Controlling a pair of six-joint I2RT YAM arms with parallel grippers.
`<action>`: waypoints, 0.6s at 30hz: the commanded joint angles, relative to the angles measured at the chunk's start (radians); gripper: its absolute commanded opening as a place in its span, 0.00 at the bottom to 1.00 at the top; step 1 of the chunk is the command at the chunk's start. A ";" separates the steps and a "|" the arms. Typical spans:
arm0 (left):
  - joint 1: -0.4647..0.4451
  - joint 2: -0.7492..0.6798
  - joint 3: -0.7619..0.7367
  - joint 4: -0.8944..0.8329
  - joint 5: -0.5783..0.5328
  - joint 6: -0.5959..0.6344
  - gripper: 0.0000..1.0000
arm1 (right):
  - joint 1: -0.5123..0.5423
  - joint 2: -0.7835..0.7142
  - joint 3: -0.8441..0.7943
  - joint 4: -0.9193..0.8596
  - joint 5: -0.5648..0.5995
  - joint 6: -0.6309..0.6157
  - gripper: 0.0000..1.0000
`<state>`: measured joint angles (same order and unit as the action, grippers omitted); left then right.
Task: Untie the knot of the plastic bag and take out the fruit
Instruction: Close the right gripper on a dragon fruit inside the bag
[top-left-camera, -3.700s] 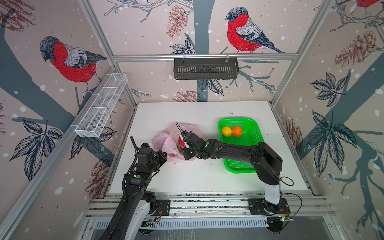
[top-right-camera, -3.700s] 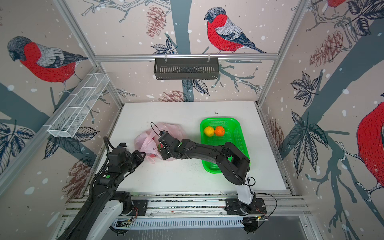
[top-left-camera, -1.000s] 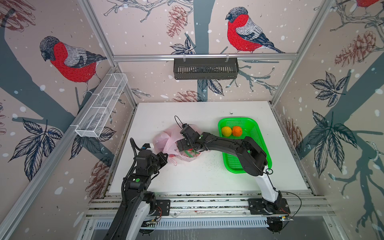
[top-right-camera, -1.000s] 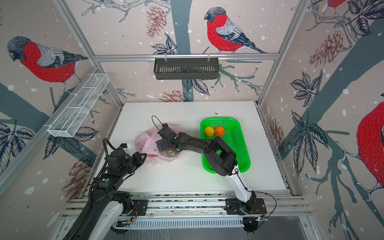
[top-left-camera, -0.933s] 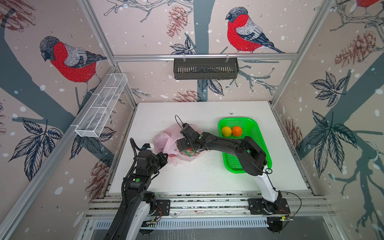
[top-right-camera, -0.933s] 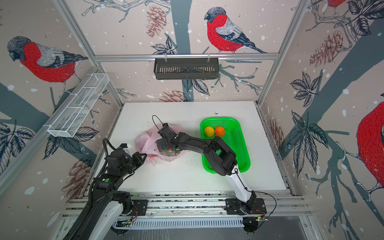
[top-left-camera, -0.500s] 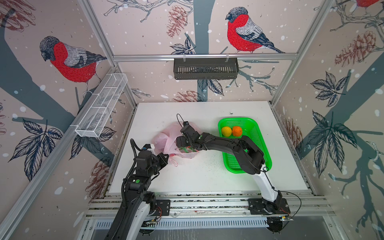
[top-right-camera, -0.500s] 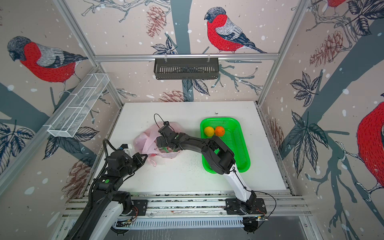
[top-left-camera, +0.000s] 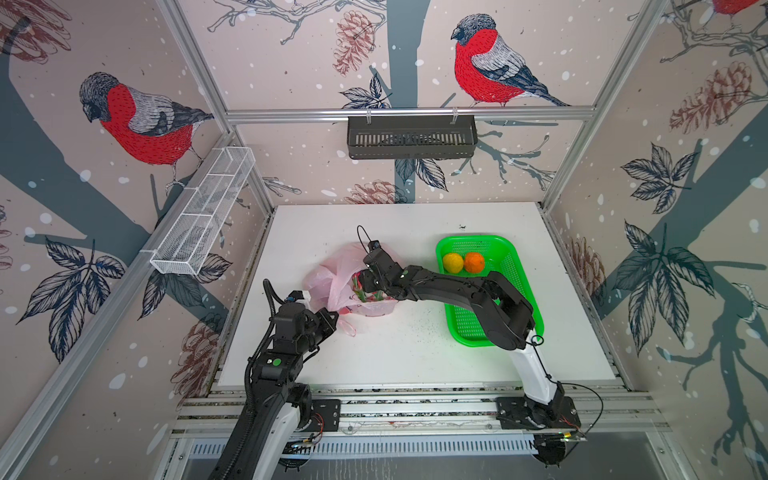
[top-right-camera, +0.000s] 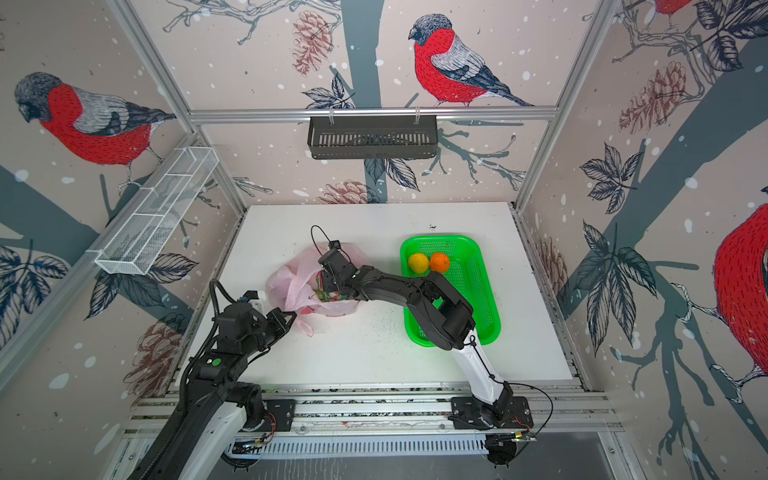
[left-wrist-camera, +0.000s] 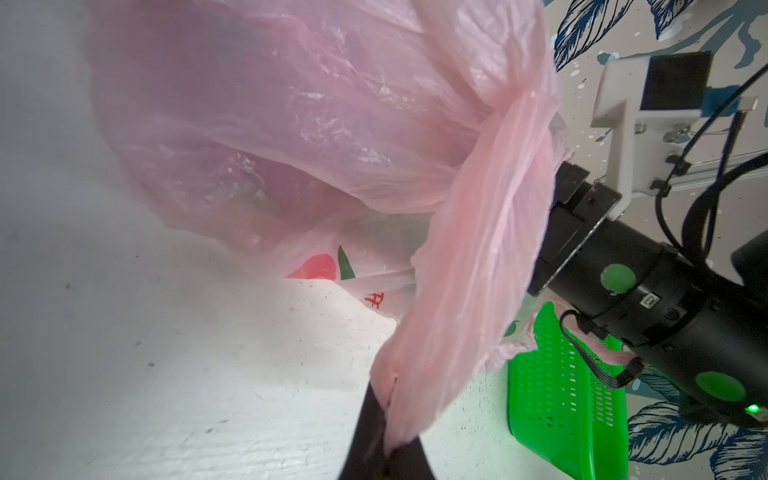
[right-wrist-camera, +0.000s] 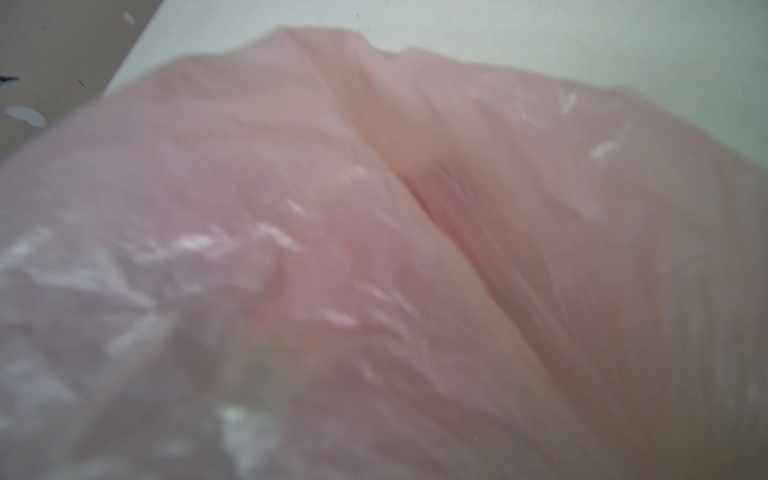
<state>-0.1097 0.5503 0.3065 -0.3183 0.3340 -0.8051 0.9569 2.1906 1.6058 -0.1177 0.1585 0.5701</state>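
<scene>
**Item 1: left gripper** (top-left-camera: 332, 322) (top-right-camera: 291, 320) (left-wrist-camera: 384, 453). Jaws fully closed, pinching 1 handle strap (left-wrist-camera: 478, 257) of the plastic bag (top-left-camera: 330, 276) (top-right-camera: 289, 282) (left-wrist-camera: 291, 124). The strap runs taut from the black fingertips (left-wrist-camera: 365, 436) up to the bag's gathered mouth. Location: near-left part of the table (top-left-camera: 415, 353) (top-right-camera: 374, 353), just beside the bag's near edge.

**Item 2: right gripper** (top-left-camera: 362, 283) (top-right-camera: 326, 286). Reaches across the middle and is pushed into the bag's mouth from the basket side. Pink film hides the tips in both top views, and its wrist view shows only blurred bag film (right-wrist-camera: 374, 249). How wide the jaws stand, and whether they hold anything, cannot be told.

**Item 3: plastic bag.** Thin, translucent, pale pink, with a red fruit print (left-wrist-camera: 316, 268) low on 1 side. Lies crumpled on the table left of centre, between the 2 grippers. 1 loose strap loop (top-left-camera: 348, 328) (top-right-camera: 305, 327) rests on the table just beside the left gripper.

**Item 4: fruit in the bag.** Magenta, green-tipped dragon fruit (top-left-camera: 365, 294) (top-right-camera: 328, 296) shows at the mouth, close against the right gripper. The number inside cannot be told.

**Item 5: fruit out of the bag.** 1 yellow fruit (top-left-camera: 452, 262) (top-right-camera: 418, 262) and 1 orange (top-left-camera: 474, 262) (top-right-camera: 439, 262), touching side by side at the far end of the green basket (top-left-camera: 473, 239) (top-right-camera: 440, 239) (left-wrist-camera: 561, 395).

**Item 6: green basket.** Stands on the table right of the bag. The right arm crosses above its middle and near-right part.
</scene>
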 joint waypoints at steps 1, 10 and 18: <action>0.002 0.001 -0.006 0.056 -0.010 0.000 0.00 | -0.003 -0.022 -0.015 -0.079 0.012 -0.033 0.49; 0.002 -0.005 -0.007 0.057 -0.008 0.000 0.00 | 0.000 -0.050 -0.030 -0.080 0.013 -0.038 0.39; 0.002 -0.008 -0.009 0.059 -0.011 -0.001 0.00 | 0.009 -0.089 -0.046 -0.086 0.026 -0.047 0.33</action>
<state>-0.1097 0.5411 0.3012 -0.2981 0.3325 -0.8059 0.9630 2.1284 1.5639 -0.2073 0.1627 0.5430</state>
